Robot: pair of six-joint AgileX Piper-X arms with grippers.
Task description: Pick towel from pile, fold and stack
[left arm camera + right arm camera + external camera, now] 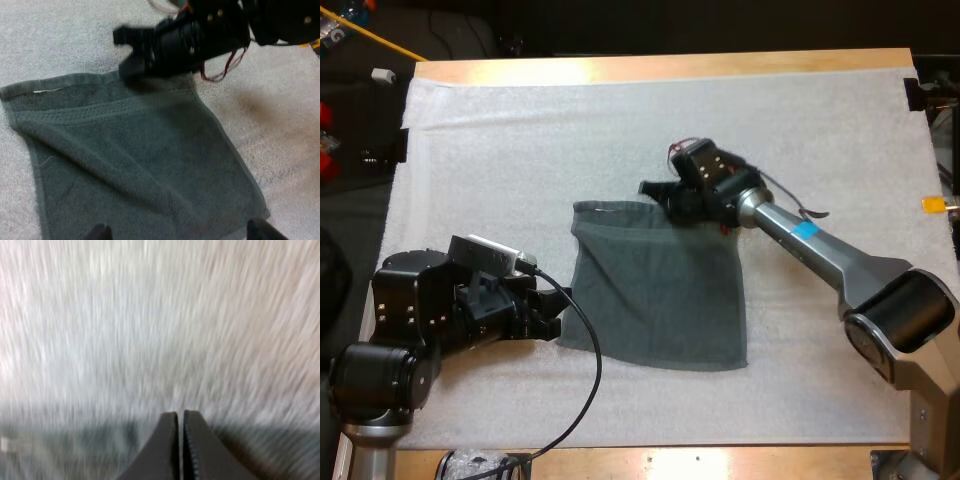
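A dark grey-green towel point(655, 290) lies spread flat in the middle of the white mat, with a diagonal crease across it point(125, 160). My left gripper point(558, 310) sits at the towel's near left edge. It is open, its fingertips point(100, 233) wide apart over that edge, with nothing between them. My right gripper point(652, 190) is at the towel's far edge, near the far right corner point(127, 50). Its fingers point(170, 440) touch each other above the towel's border, with bare mat beyond them.
The white mat point(520, 140) covers nearly the whole wooden table point(650, 68). Bare mat lies on all sides of the towel. My right arm point(820, 250) stretches across the mat's right half.
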